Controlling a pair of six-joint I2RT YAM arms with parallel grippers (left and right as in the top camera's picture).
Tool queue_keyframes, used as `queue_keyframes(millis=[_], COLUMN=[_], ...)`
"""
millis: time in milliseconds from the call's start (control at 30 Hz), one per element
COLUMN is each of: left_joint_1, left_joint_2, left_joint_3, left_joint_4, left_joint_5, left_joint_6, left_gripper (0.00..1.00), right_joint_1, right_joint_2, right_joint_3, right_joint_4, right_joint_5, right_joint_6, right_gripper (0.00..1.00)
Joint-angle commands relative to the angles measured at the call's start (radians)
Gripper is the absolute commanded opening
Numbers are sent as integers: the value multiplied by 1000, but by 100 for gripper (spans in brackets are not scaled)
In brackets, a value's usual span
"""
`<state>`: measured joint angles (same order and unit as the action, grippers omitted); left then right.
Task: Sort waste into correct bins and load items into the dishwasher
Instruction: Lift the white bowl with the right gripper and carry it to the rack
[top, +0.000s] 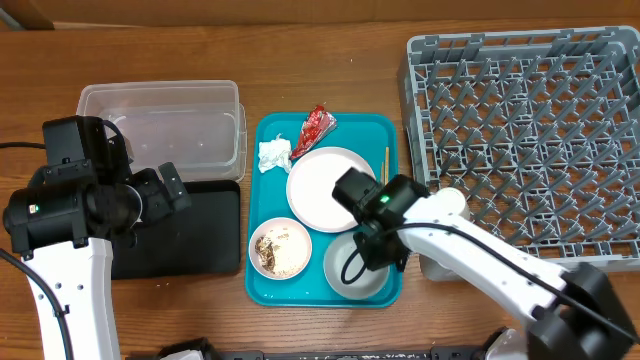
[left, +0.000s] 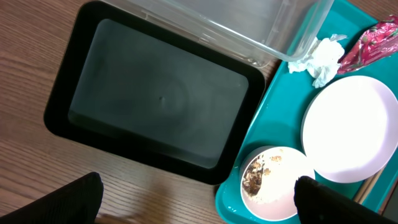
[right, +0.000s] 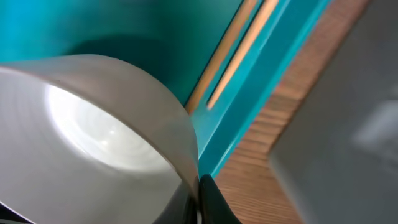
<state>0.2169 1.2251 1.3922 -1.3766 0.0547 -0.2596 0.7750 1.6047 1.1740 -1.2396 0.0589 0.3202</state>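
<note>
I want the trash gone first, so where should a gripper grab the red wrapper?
I'd come straight down and pinch the red wrapper across its narrow width near the teal tray rim; it lies flat, and its other end sits between the tissue and plate.

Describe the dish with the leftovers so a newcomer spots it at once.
Start at the teal tray in the middle of the table. In its corner beside the black tray sits a small round white dish. Unlike the clean plate and the empty bowl next to it, it holds brown scraps and white grains.
</note>
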Motion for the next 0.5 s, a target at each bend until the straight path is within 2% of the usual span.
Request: queue_keyframes(millis=[0, 133, 333, 467], left_joint_1=[5, 5, 5, 5], left_joint_2=[1, 1, 1, 1], left_joint_3=[13, 13, 13, 13], left_joint_4=[0, 0, 0, 0], left_joint_5=[-11, -10, -11, -11], left_joint_6=[-13, -13, -13, -13], left_gripper=[100, 100, 100, 100], right_joint_1=[0, -42, -202, -369], right_joint_2=[-100, -184, -272, -261], right_joint_3=[107, 197, 223, 221], right_joint_4=[-12, -30, 29, 139], right_joint_5=[132, 395, 898, 993], right_joint_6=[58, 190, 390, 390], right_gripper=[4, 4, 4, 4])
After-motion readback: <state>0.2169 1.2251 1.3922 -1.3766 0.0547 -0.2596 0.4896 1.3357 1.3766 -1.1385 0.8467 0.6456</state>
